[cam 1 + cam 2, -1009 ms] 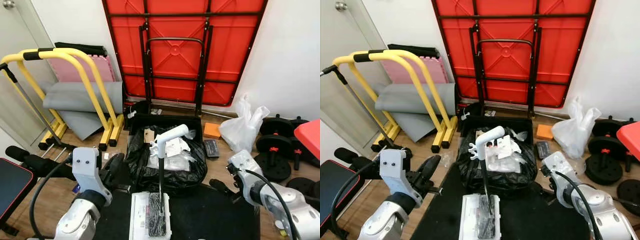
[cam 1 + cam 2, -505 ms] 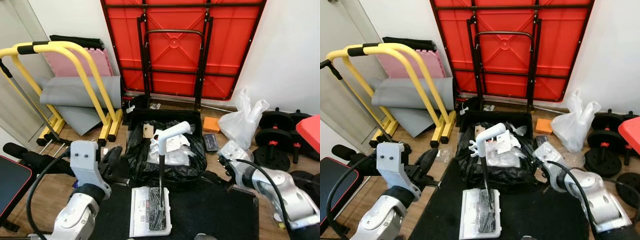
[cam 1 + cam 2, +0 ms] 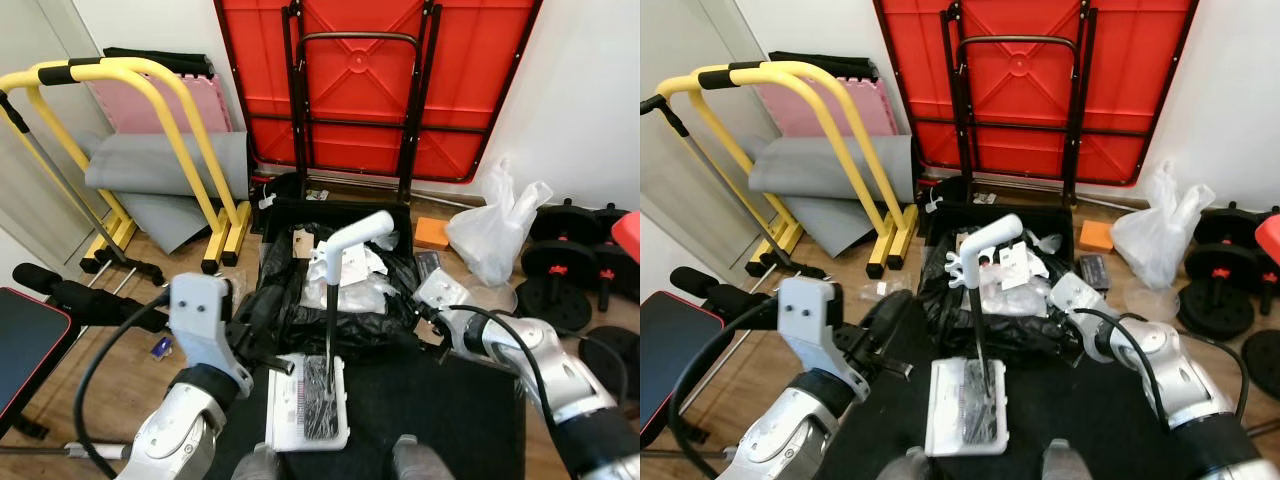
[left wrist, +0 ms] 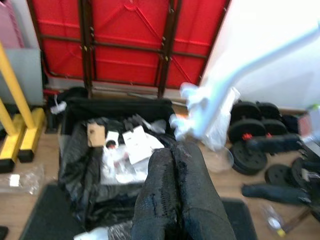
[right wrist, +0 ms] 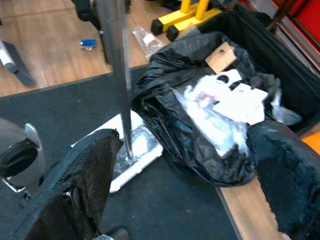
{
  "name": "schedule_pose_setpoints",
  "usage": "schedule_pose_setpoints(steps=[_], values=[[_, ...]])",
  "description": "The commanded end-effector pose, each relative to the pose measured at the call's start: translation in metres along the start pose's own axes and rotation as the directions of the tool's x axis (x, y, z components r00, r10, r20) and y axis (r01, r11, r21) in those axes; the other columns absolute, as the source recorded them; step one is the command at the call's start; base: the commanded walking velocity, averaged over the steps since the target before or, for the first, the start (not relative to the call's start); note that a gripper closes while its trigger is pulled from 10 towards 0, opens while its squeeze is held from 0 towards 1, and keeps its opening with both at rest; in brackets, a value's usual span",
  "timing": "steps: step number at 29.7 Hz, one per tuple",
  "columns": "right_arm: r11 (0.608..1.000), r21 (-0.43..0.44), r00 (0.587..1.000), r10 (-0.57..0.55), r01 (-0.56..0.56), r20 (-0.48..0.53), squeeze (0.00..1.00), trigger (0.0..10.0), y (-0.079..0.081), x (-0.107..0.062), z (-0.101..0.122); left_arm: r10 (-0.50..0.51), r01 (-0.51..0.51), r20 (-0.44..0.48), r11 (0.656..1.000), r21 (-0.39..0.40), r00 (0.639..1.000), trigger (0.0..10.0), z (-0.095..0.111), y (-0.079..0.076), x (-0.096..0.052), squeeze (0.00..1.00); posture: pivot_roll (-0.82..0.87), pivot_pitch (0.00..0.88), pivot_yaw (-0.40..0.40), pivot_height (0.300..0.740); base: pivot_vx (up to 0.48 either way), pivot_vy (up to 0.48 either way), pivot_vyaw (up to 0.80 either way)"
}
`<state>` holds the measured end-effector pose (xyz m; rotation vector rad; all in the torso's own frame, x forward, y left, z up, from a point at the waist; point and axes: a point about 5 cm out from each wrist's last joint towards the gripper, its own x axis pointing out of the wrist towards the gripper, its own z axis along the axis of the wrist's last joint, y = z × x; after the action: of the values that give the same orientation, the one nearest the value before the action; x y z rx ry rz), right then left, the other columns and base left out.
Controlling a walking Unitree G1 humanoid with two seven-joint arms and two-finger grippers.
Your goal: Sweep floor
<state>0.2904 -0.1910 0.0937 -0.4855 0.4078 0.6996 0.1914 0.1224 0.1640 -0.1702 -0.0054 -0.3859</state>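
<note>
Since a second ago the right gripper (image 5: 185, 185) has come in from the right edge of the mat (image 3: 430, 420) toward the middle, and the left gripper (image 4: 172, 185) has edged closer to the sweeper (image 3: 312, 400).

The sweeper stands on the black mat just in front of the robot, its white head flat on the mat. Its thin pole (image 3: 329, 320) rises nearly upright to a white angled handle (image 3: 358, 235) in front of the bin bag (image 3: 300, 300). So the long axis to take hold of is vertical.

The right gripper has its fingers spread wide. Its wrist view looks between them at the pole, which lies ahead and toward the robot's left. The left gripper's fingers are pressed together, holding nothing, beside the sweeper's head on the left. Both are near, but the spread right gripper looks better placed to take the pole.

A barcode label shows on the sweeper's head; its print is too small to read.
</note>
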Motion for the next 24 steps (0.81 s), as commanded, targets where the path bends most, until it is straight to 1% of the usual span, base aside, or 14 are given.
schedule_pose_setpoints(steps=[1, 2, 3, 4, 5, 6, 8, 13, 14, 16, 17, 18, 21, 24], values=[[1.000, 0.003, 0.999, 0.026, -0.026, 0.020, 0.00, 10.0, 0.004, 0.008, 0.001, -0.032, 0.032, -0.027, 0.999, -0.008, 0.999, 10.0, -0.002, -0.004, -0.004, 0.00, -0.06, 0.183, 0.044, 0.651, 0.000, 0.000, 0.00], [1.000, 0.003, 0.999, 0.026, -0.026, 0.020, 0.00, 10.0, 0.004, 0.008, 0.001, -0.032, 0.032, -0.027, 0.999, -0.008, 0.999, 10.0, -0.002, -0.004, -0.004, 0.00, -0.06, 0.183, 0.044, 0.651, 0.000, 0.000, 0.00], [1.000, -0.004, 0.998, 0.015, -0.015, 0.055, 0.00, 10.0, 0.004, 0.015, 0.007, -0.047, 0.046, -0.031, 0.999, -0.016, 0.998, 10.0, 0.000, -0.009, -0.007, 0.00, -0.04, 0.194, 0.045, 0.646, 0.000, 0.000, 0.00], [1.000, -0.004, 0.998, 0.015, -0.015, 0.055, 0.00, 10.0, 0.004, 0.015, 0.007, -0.047, 0.046, -0.031, 0.999, -0.016, 0.998, 10.0, 0.000, -0.009, -0.007, 0.00, -0.04, 0.194, 0.045, 0.646, 0.000, 0.000, 0.00], [1.000, 0.015, 0.994, -0.008, 0.006, 0.105, 0.00, 10.0, 0.004, 0.025, 0.017, -0.061, 0.060, -0.036, 0.998, -0.017, 0.998, 10.0, 0.001, -0.014, -0.010, 0.00, -0.02, 0.204, 0.042, 0.641, 0.000, 0.000, 0.00], [1.000, 0.015, 0.994, -0.008, 0.006, 0.105, 0.00, 10.0, 0.004, 0.025, 0.017, -0.061, 0.060, -0.036, 0.998, -0.017, 0.998, 10.0, 0.001, -0.014, -0.010, 0.00, -0.02, 0.204, 0.042, 0.641, 0.000, 0.000, 0.00], [0.997, 0.059, 0.975, -0.066, 0.054, 0.213, 0.00, 10.0, 0.003, 0.040, 0.038, -0.072, 0.071, -0.038, 0.997, -0.021, 0.997, 10.0, 0.003, -0.018, -0.015, 0.00, -0.01, 0.215, 0.044, 0.637, 0.000, 0.000, 0.00], [0.994, 0.072, 0.962, -0.098, 0.082, 0.256, 0.00, 10.0, 0.000, 0.045, 0.048, -0.074, 0.073, -0.038, 0.997, -0.021, 0.997, 10.0, 0.004, -0.019, -0.017, 0.00, 0.00, 0.218, 0.044, 0.637, 0.000, 0.000, 0.00], [0.987, 0.126, 0.950, -0.136, 0.104, 0.282, 0.00, 10.0, -0.004, 0.047, 0.052, -0.080, 0.079, -0.037, 0.997, -0.017, 0.996, 10.0, 0.004, -0.020, -0.018, 0.00, 0.00, 0.225, 0.042, 0.637, 0.000, 0.000, 0.00], [0.987, 0.126, 0.950, -0.136, 0.104, 0.282, 0.00, 10.0, -0.004, 0.047, 0.052, -0.080, 0.079, -0.037, 0.997, -0.017, 0.996, 10.0, 0.004, -0.020, -0.018, 0.00, 0.00, 0.225, 0.042, 0.637, 0.000, 0.000, 0.00], [0.971, 0.201, 0.915, -0.194, 0.129, 0.353, 0.00, 10.0, -0.009, 0.050, 0.063, -0.093, 0.092, -0.030, 0.996, -0.018, 0.995, 10.0, 0.007, -0.022, -0.020, 0.00, 0.01, 0.234, 0.043, 0.637, 0.000, 0.000, 0.00], [0.971, 0.201, 0.915, -0.194, 0.129, 0.353, 0.00, 10.0, -0.009, 0.050, 0.063, -0.093, 0.092, -0.030, 0.996, -0.018, 0.995, 10.0, 0.007, -0.022, -0.020, 0.00, 0.01, 0.234, 0.043, 0.637, 0.000, 0.000, 0.00], [0.957, 0.230, 0.888, -0.255, 0.175, 0.384, 0.00, 10.0, -0.016, 0.055, 0.069, -0.097, 0.096, -0.029, 0.995, -0.022, 0.995, 10.0, 0.008, -0.023, -0.021, 0.00, 0.01, 0.235, 0.044, 0.637, 0.000, 0.000, 0.00], [0.954, 0.251, 0.881, -0.255, 0.163, 0.398, 0.00, 10.0, -0.016, 0.057, 0.072, -0.095, 0.094, -0.028, 0.995, -0.021, 0.995, 10.0, 0.009, -0.024, -0.021, 0.00, 0.01, 0.242, 0.046, 0.637, 0.000, 0.000, 0.00]])
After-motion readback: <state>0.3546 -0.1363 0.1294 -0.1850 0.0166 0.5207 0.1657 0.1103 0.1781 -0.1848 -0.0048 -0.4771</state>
